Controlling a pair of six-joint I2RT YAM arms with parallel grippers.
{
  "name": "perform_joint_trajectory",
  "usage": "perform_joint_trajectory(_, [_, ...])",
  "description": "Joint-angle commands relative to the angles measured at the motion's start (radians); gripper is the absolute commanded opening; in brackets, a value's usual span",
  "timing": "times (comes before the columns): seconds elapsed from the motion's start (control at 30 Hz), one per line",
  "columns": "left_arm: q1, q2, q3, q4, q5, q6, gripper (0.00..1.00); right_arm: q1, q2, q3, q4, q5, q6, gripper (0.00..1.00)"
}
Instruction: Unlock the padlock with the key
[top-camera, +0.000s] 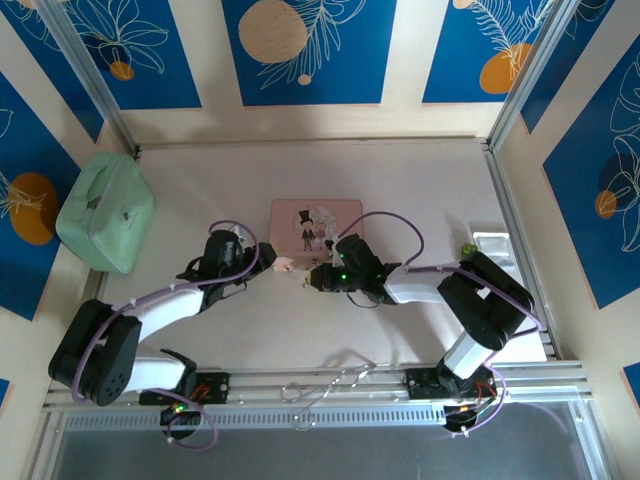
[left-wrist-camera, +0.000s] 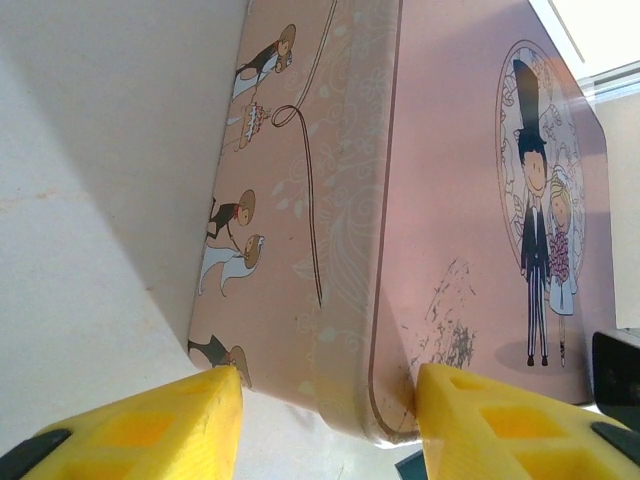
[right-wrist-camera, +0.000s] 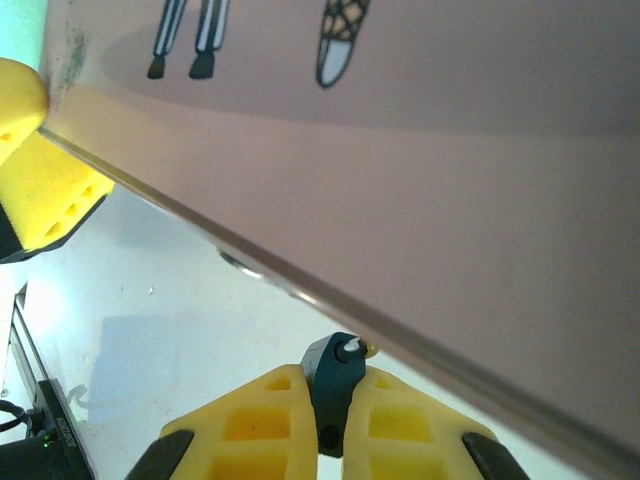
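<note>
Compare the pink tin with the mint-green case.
The pink tin lies in the middle of the table; the mint-green case sits at its left edge. The pink tin is deep with a cartoon couple on its lid; the mint-green case is bulkier and plain. Both have rounded corners and look closed.

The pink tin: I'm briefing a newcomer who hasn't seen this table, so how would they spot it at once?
On the pale table, look at the middle, just ahead of the two arms. There lies the pink tin, deep and rectangular, a cartoon bride and groom on its lid. The mint-green case at the left edge is bulkier and bears no picture.
</note>
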Motion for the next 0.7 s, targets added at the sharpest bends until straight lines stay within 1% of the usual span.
perform_joint_trajectory(0.0, [0.009, 0.023, -0.066, -0.150, -0.028, 0.011, 0.49, -0.022, 0.062, -0.052, 0.012, -0.038, 0.146, 0.00])
perform_joint_trajectory(0.13, [0.009, 0.011, -0.089, -0.152, -0.027, -0.002, 0.48, -0.010, 0.100, -0.070, 0.121, -0.024, 0.172, 0.00])
perform_joint_trajectory(0.23, [0.010, -0.013, -0.087, -0.180, -0.017, 0.000, 0.48, 0.003, 0.096, -0.090, 0.155, -0.003, 0.159, 0.00])
perform_joint_trajectory(0.4, [0.011, -0.070, -0.035, -0.257, -0.023, 0.033, 0.50, 0.015, 0.042, -0.104, 0.066, 0.062, 0.104, 0.00])
perform_joint_trajectory(0.5, [0.012, -0.084, 0.016, -0.271, -0.028, 0.040, 0.56, 0.014, 0.006, -0.119, 0.046, 0.094, 0.103, 0.00])
perform_joint_trajectory(0.57, [0.012, -0.067, 0.055, -0.263, -0.029, 0.044, 0.59, 0.014, -0.006, -0.122, 0.044, 0.103, 0.102, 0.00])
perform_joint_trajectory(0.67, [0.012, 0.007, 0.113, -0.256, -0.018, 0.053, 0.59, 0.019, -0.008, -0.104, 0.027, 0.110, 0.100, 0.00])
